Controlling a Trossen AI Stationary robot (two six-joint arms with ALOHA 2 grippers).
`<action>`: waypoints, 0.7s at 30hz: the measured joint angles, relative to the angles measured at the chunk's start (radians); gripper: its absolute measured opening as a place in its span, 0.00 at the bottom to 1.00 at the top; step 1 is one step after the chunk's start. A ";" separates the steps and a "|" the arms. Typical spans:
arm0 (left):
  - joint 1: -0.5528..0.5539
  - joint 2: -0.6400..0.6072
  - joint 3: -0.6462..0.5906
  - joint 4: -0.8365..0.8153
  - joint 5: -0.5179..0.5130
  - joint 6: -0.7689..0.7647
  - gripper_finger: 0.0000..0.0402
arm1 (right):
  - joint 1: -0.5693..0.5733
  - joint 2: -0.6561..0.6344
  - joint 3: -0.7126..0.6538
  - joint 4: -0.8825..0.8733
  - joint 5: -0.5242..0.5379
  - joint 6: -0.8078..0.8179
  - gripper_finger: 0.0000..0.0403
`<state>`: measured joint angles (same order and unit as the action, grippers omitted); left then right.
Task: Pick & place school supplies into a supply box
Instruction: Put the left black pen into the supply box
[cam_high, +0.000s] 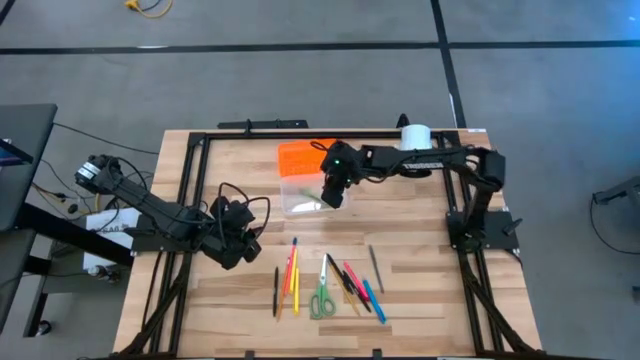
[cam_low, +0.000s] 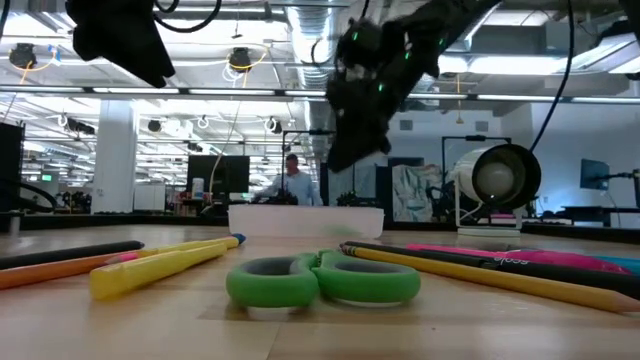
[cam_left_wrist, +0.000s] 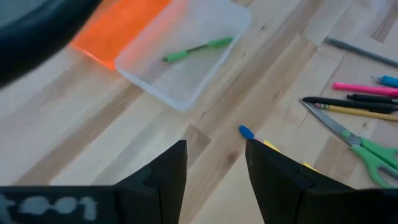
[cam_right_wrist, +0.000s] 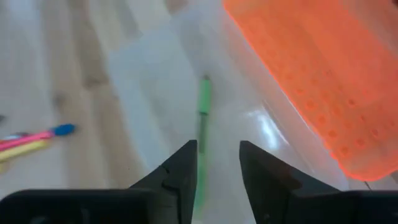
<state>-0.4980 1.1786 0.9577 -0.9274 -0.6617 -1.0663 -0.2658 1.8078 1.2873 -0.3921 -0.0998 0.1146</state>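
Clear glossy plastic supply box (cam_left_wrist: 186, 87) on matt wood table (cam_high: 420, 290).

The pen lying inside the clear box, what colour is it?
Green. The pen shows best in the left wrist view, lying alone in the clear box.

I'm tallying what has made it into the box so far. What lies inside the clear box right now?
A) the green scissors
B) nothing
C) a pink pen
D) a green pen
D: a single green pen lies in the clear box, under the right gripper, whose fingers are apart; the scissors are on the table.
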 joint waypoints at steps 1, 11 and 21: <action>0.000 0.000 0.000 0.003 0.019 -0.004 0.39 | 0.011 -0.020 0.000 -0.002 0.000 0.000 0.29; -0.049 0.177 0.000 0.114 0.257 -0.145 0.39 | 0.146 -0.256 0.001 -0.225 0.083 0.017 0.29; -0.104 0.447 0.000 0.526 0.362 -0.289 0.39 | 0.306 -0.441 0.000 -0.398 0.351 0.017 0.29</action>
<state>-0.6024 1.6260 0.9577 -0.4011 -0.3000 -1.3555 0.0405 1.3669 1.2873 -0.7903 0.2511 0.1314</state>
